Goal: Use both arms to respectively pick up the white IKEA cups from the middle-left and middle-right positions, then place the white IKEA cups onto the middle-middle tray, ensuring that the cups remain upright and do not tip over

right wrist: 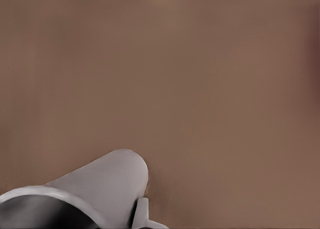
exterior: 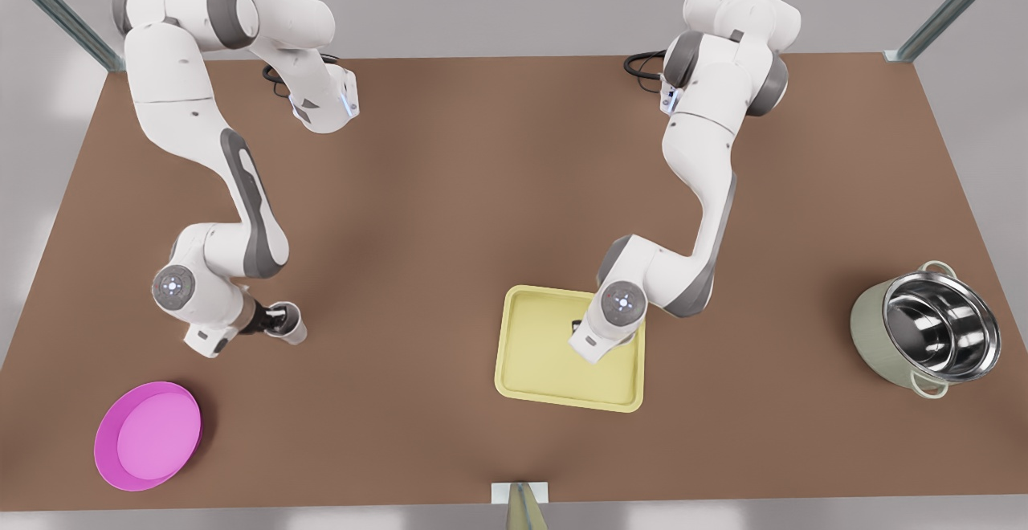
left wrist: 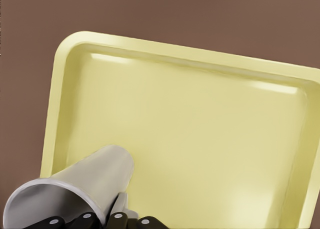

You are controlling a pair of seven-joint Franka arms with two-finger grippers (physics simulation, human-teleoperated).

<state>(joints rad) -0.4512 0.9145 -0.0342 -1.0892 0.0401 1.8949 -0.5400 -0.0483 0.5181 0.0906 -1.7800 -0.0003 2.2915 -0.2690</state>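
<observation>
My left gripper (left wrist: pixel 100 222) is on the arm at the front view's right and is shut on a white cup (left wrist: pixel 75 189). That cup is upright over the pale-yellow tray (left wrist: pixel 200 139), near one corner. In the front view this arm's hand (exterior: pixel 606 317) covers the cup above the tray (exterior: pixel 538 353). My right gripper (exterior: pixel 273 321) is on the arm at the front view's left and is shut on the other white cup (exterior: pixel 289 325), which stands upright over bare table. In the right wrist view, this cup (right wrist: pixel 100 186) has a finger (right wrist: pixel 141 211) against its wall.
A magenta-pink plate (exterior: pixel 148 434) lies at the front view's lower left, near the right gripper. A sage-green pot (exterior: pixel 923 337) with a steel interior stands at the front view's far right. Brown table (exterior: pixel 418 217) stretches between the two arms.
</observation>
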